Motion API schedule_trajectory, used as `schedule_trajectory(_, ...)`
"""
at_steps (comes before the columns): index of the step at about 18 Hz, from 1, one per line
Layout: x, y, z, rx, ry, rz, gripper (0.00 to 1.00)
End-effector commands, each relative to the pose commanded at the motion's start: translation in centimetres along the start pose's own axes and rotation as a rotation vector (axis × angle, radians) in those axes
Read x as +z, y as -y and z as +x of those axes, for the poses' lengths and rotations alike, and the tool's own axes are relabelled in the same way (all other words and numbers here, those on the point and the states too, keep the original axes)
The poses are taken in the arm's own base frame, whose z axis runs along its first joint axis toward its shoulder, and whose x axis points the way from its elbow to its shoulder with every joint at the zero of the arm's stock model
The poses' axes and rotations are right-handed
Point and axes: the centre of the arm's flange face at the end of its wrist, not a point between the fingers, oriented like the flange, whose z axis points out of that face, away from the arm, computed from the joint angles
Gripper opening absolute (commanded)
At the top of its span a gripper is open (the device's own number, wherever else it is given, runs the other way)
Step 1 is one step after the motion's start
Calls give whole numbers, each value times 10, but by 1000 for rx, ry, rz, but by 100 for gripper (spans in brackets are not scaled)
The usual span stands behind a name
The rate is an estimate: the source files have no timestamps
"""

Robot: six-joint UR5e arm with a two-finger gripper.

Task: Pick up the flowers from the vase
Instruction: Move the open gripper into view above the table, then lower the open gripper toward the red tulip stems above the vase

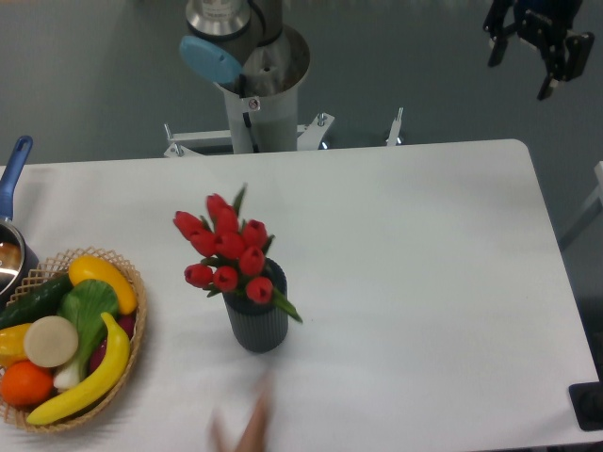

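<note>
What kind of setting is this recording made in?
Probably a lab or test bench set up with household props: a plain white table, the grey robot arm base bolted behind it, and a staged wicker basket of fruit and vegetables beside red tulips.

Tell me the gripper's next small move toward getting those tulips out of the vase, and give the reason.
Probably swing the gripper left and toward the tulips. It hangs off the table's far right corner, holding nothing, while the bunch stands in the ribbed vase left of centre. A blurred hand at the near edge warrants caution.
</note>
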Motion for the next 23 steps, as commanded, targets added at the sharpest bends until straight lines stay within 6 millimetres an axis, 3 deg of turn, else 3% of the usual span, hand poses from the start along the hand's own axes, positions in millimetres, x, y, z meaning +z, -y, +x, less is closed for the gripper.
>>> schedule_trajectory(5, 8, 9, 0, -12, 8, 47, 100)
schedule_trajectory(12, 43, 40, 22, -295, 111, 253, 100)
schedule_trajectory(17, 71, 79, 18, -409, 126, 379, 100)
schedule_trajectory(23, 125, 145, 20, -296, 107, 418, 100)
